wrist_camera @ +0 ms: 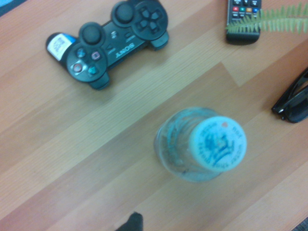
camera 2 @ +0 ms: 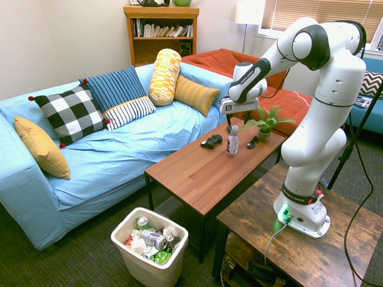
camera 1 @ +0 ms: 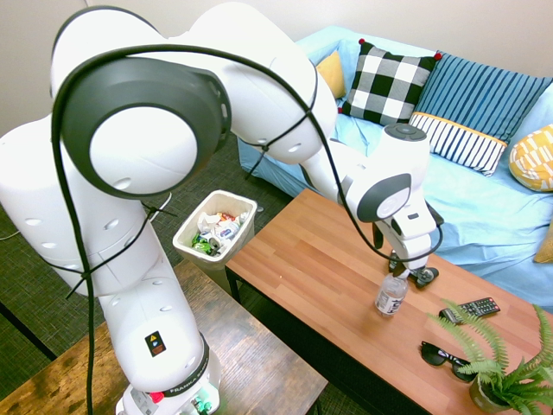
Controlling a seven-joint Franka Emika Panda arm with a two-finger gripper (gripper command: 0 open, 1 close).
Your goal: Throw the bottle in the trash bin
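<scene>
Here, largest first, we see the blue-covered sofa (camera 2: 119, 161) behind the wooden coffee table (camera 2: 209, 161). Our arm (camera 1: 251, 52) arches high and reaches across to the table, its wrist bent so the gripper (camera 1: 390, 244) points down — fingers spread, released, holding nothing — above the bottle (camera 1: 390, 294). The trash bin (camera 2: 149, 251) stands on the floor near the table's end, with cans and crumpled wrappers inside. We find the potted fern (camera 1: 497, 372) on the tabletop, and the bottle upright there too — between the black game controller (wrist_camera: 113, 41) and the sunglasses (camera 1: 448, 360). The remote (camera 1: 469, 310) lies near the fern.
</scene>
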